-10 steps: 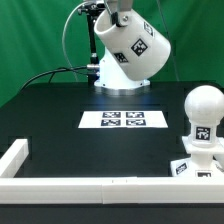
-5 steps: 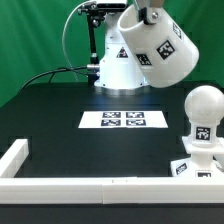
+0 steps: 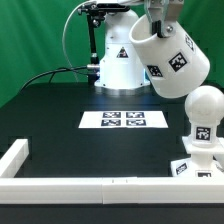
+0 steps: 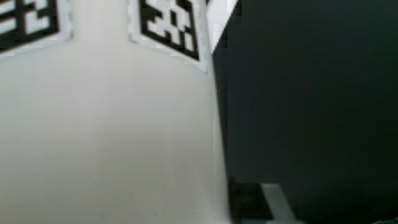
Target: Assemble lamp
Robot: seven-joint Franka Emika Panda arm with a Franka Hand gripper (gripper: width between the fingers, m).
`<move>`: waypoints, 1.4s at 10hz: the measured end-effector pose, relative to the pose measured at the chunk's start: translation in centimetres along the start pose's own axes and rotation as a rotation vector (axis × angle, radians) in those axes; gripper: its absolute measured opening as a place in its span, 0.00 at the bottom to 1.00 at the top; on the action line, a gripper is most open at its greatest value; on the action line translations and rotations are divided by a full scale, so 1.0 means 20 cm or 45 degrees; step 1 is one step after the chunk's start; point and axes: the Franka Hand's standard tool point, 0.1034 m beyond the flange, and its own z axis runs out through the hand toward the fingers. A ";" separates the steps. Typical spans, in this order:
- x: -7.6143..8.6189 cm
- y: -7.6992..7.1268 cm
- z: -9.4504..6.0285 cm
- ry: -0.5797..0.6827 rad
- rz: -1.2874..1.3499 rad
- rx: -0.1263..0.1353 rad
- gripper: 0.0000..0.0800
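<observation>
The white tapered shade (image 3: 170, 58) with square tags hangs tilted in the air at the exterior view's upper right, above and a little left of the bulb. My gripper (image 3: 158, 24) is shut on the shade's top rim. The round white bulb (image 3: 205, 105) stands on the blocky base (image 3: 198, 165) at the exterior view's right front. In the wrist view the shade's white wall (image 4: 107, 130) with two tags fills most of the picture and hides the jaws; one grey finger (image 4: 270, 200) shows beside it.
The marker board (image 3: 125, 120) lies flat in the middle of the black table. A white rail (image 3: 90, 185) runs along the table's front, with a short arm (image 3: 14, 157) at the exterior view's left. The arm's white base (image 3: 120, 62) stands at the back.
The shade, held in my gripper, has moved toward the exterior view's right and slightly down, closer to the bulb. The bulb and base have not moved.
</observation>
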 end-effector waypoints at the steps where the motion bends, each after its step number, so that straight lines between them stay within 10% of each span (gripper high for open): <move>1: -0.05 -0.01 0.04 -0.011 0.026 -0.035 0.06; 4: -0.07 -0.13 0.11 -0.002 0.012 -0.084 0.06; 14: -0.20 -0.11 0.31 -0.009 -0.019 -0.161 0.06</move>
